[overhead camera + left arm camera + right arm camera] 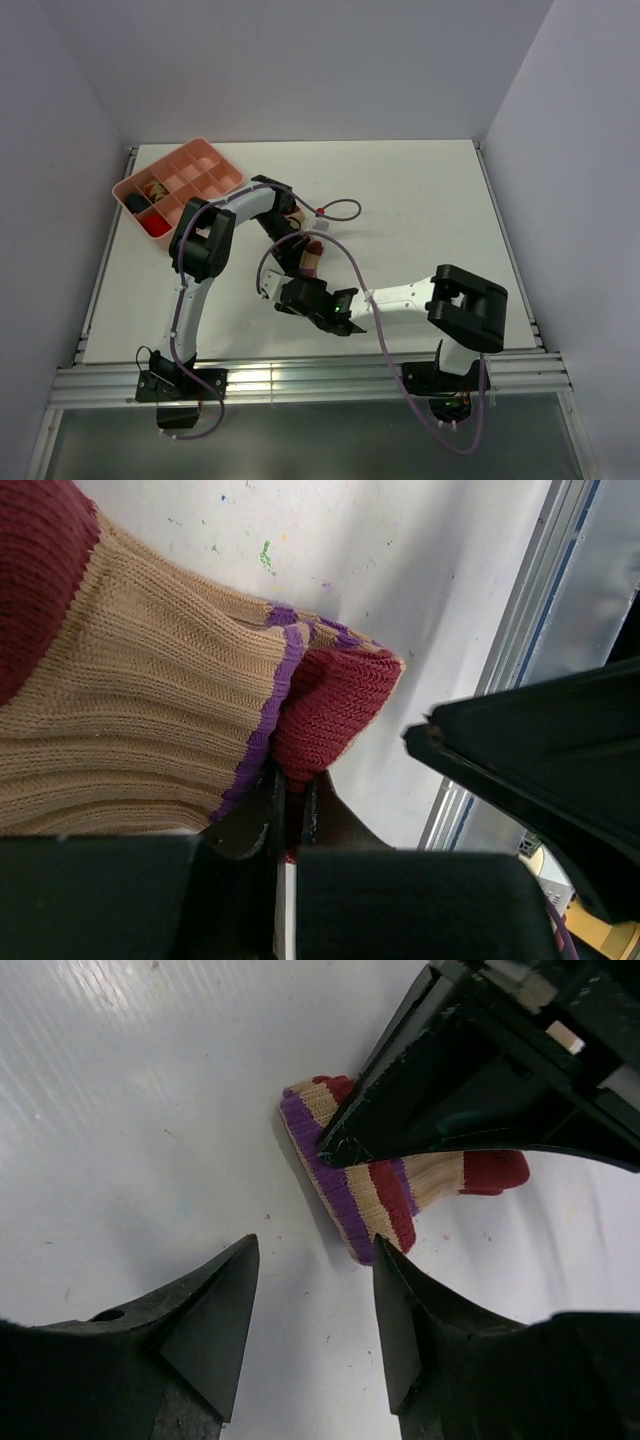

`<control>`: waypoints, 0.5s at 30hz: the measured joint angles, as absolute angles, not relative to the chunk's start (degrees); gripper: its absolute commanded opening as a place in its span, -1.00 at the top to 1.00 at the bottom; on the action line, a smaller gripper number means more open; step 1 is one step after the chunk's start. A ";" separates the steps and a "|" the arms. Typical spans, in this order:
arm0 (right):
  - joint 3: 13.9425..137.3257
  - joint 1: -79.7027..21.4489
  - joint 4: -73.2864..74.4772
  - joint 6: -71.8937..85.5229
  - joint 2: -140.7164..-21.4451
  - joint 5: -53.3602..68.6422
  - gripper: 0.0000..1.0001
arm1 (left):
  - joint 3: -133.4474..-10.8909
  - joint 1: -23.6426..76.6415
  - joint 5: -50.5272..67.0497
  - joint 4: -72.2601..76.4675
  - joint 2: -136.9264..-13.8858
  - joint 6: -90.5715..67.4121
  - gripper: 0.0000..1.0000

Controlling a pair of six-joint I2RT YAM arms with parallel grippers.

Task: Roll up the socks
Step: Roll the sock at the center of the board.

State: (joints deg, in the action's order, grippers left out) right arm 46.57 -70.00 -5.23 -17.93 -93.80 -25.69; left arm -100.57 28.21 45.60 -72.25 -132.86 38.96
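A tan sock [150,730] with a dark red patch, a purple stripe and a red cuff lies on the white table. My left gripper [293,790] is shut on the red cuff edge, which is pinched between its jaws. From above, the left gripper [298,243] sits over the sock [313,262] at mid-table. In the right wrist view the striped cuff [360,1200] shows under the left gripper's black body [470,1090]. My right gripper [315,1250] is open just short of the cuff, nothing between its fingers; from above the right gripper [293,285] is just below the sock.
A pink compartment tray [225,170] stands at the back left, holding a dark bundle [135,203], a red bundle [155,226] and a brown patterned bundle [155,186]. A purple cable loop [340,210] lies behind the sock. The table's metal front rail [520,650] is close by.
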 measured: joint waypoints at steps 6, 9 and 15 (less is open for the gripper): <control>46.94 -70.00 -6.00 -20.45 -98.26 -26.61 -0.12 | -100.57 28.21 45.58 -72.49 -132.92 38.94 0.99; 47.05 -70.00 -6.96 -21.45 -99.92 -27.40 -0.11 | -100.57 28.21 45.56 -72.55 -132.92 38.96 0.99; 48.42 -69.97 -9.63 -22.46 -102.35 -29.50 -0.11 | -100.57 28.21 45.58 -72.75 -133.01 38.96 0.99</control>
